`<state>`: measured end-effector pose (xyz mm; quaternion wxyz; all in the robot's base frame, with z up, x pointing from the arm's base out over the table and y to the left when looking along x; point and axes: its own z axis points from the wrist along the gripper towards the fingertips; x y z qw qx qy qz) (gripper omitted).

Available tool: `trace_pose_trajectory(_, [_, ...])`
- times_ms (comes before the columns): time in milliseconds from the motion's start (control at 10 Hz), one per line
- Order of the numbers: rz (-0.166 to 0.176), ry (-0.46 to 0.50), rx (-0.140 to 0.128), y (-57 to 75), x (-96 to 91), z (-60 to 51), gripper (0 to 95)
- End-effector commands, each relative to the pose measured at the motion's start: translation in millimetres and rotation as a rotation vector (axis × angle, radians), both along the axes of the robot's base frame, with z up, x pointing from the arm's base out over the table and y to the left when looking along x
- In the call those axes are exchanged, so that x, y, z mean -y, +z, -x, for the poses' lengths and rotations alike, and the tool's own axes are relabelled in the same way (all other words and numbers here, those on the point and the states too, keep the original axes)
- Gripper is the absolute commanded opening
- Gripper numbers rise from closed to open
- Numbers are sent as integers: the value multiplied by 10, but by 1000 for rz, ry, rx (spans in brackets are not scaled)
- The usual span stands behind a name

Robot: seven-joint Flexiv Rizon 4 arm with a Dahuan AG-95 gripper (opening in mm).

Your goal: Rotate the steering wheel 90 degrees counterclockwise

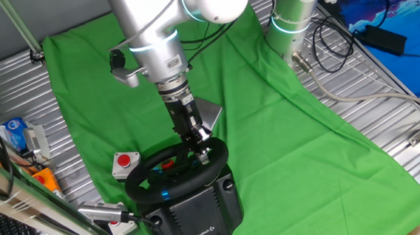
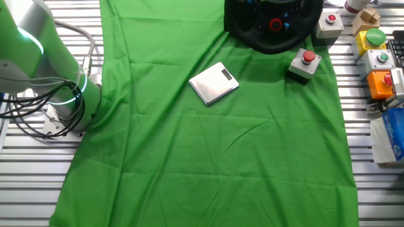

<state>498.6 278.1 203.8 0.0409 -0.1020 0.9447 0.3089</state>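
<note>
Wheel on its base at the green cloth's edge, gripper down on the rim, grip unclear; red-button box beside, cloth mostly open.

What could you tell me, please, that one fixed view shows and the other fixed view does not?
Only one fixed view shows the gripper at the rim of the black round steering wheel, and the wheel's boxy black base. Only the other fixed view shows the yellow box with a green button and the orange box. Both show the green cloth, the flat silver scale and a small white box with a red push-button.
</note>
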Motion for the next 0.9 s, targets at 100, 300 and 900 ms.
trace_pose_trajectory(100, [6, 11, 10, -16, 14, 41, 0])
trace_pose_trajectory(300, [7, 37, 32, -84, 28, 71, 0])
trace_pose_trajectory(900, [-2, 147, 62, -313, 270, 151, 0])
